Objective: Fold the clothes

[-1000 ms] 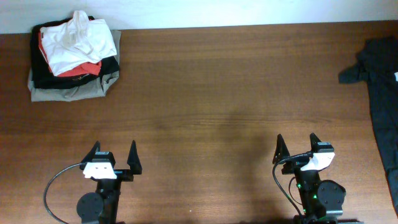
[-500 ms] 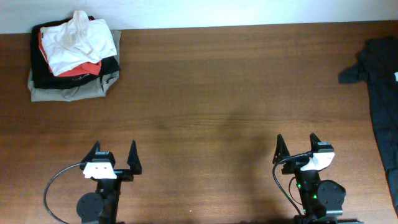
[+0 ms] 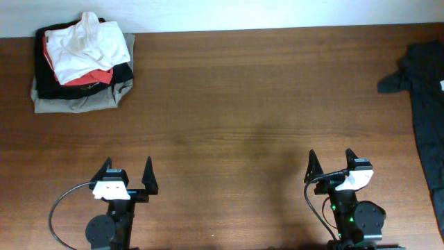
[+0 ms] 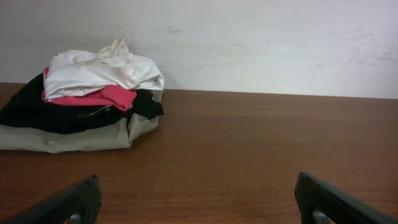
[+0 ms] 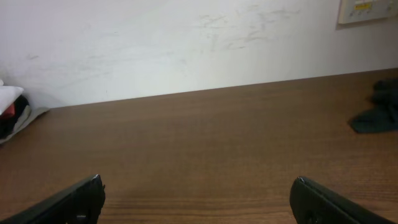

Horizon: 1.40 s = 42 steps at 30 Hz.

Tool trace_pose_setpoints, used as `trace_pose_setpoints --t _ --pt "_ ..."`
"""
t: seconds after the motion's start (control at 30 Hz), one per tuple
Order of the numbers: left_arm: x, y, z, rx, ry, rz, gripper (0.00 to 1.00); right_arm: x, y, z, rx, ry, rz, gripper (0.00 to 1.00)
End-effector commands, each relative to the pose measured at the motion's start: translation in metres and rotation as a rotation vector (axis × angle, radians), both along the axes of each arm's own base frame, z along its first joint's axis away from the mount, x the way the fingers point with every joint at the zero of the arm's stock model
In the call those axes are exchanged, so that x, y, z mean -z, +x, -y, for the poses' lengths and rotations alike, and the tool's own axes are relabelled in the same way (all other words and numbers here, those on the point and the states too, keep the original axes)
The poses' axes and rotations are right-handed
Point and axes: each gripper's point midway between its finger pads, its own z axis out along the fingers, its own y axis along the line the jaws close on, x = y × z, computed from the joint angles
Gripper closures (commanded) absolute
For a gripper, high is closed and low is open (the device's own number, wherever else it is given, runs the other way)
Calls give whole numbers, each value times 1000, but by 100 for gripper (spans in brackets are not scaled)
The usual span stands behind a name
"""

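Both your jaws sit wide open and empty at the near edge of the desk (image 3: 243, 104), likely parked ready to fetch the crumpled dark garment (image 3: 423, 69) lying far right; the folded stack (image 3: 82, 66) sits far left.

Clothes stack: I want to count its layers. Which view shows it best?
Left wrist: the stack is seen side-on, white over red, black and khaki. Overhead shows it from above, layers overlapping; right wrist catches only a sliver at the left edge.
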Motion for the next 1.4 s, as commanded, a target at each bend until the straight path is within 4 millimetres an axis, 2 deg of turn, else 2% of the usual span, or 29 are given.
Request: trace_pose_setpoints --t 0.0,1.0,1.1,1.23,1.37 --pt "2 0 1 7 19 1 1 2 0 -1 -10 -6 -3 1" --pt "2 0 1 7 19 1 1 1 0 -3 -23 -4 0 1" --pt "2 0 1 7 19 1 1 0 -2 -19 -116 2 5 1" --pt "2 0 1 7 19 1 1 -4 -14 -60 -366 15 20 1" --pt "2 0 1 7 19 1 1 -5 -18 -68 -418 17 24 1"
